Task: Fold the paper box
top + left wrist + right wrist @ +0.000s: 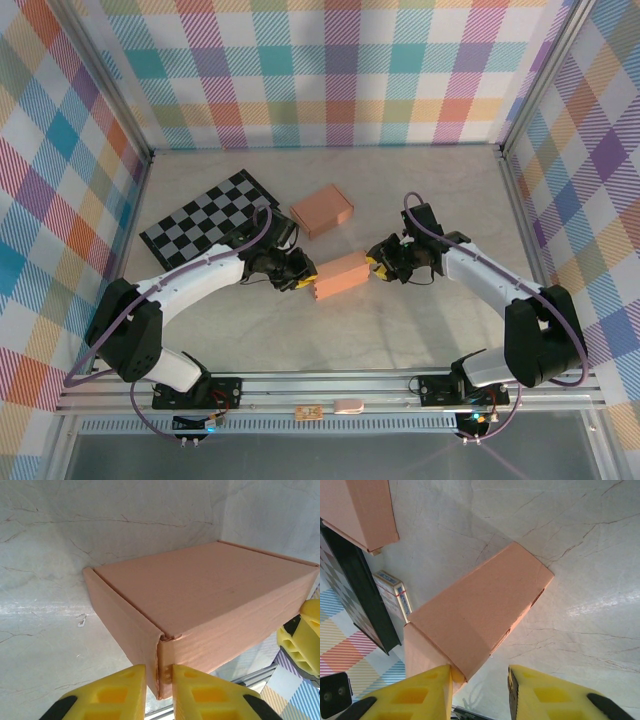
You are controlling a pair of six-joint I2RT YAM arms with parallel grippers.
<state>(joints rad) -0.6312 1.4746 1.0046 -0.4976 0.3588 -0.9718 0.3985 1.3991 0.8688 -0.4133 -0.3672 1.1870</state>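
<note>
**Operator:** Position of the paper box (340, 275)?

**Technician:** On the table (400, 340), closed, near the checkerboard (205, 225), to its right.

**Operator:** Left gripper (159, 672)?

**Technician:** Pinched onto the box corner nearest the checkerboard.

**Operator:** Right gripper (481, 677)?

**Technician:** Spread apart at the box end away from the checkerboard. One finger (420, 700) touches that corner.

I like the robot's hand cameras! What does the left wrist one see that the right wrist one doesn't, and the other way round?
Left wrist's extra: the left gripper pinching a corner of the paper box, and a yellow finger of the other arm. Right wrist's extra: a second box, the checkerboard, a small blue-and-white pack, and the right gripper, jaws apart. Both: that box on the pale table.
</note>
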